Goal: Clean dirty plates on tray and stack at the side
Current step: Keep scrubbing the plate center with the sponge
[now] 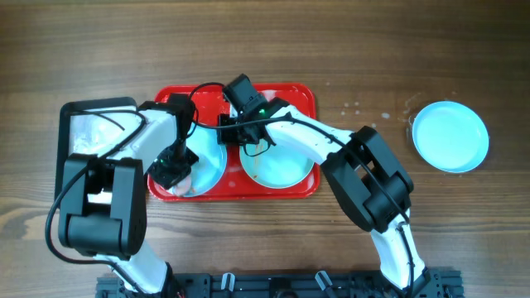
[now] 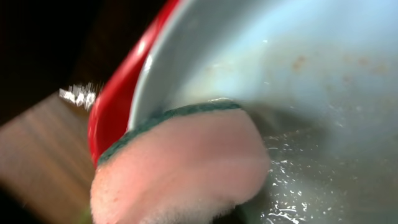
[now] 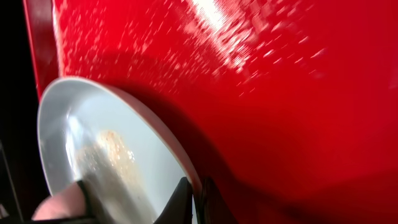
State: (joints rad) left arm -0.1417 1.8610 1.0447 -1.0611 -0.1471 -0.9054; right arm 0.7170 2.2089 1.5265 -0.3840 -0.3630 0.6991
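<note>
The red tray (image 1: 290, 93) holds two pale blue plates side by side. My left gripper (image 1: 175, 172) is shut on a pink sponge with a green backing (image 2: 180, 168) and presses it into the wet left plate (image 2: 311, 74), which has faint brown smears. My right gripper (image 3: 198, 202) is shut on that plate's rim (image 3: 112, 155), one finger on each side. It sits between the two plates in the overhead view (image 1: 238, 136). The right plate (image 1: 281, 170) lies flat with a brownish smear. A third plate (image 1: 450, 136) sits on the table at the far right.
A black-rimmed tray with a white inside (image 1: 91, 132) lies at the left, partly under my left arm. Water drops spot the wood (image 1: 356, 108) between the red tray and the far plate. The red tray's floor (image 3: 280, 93) is wet.
</note>
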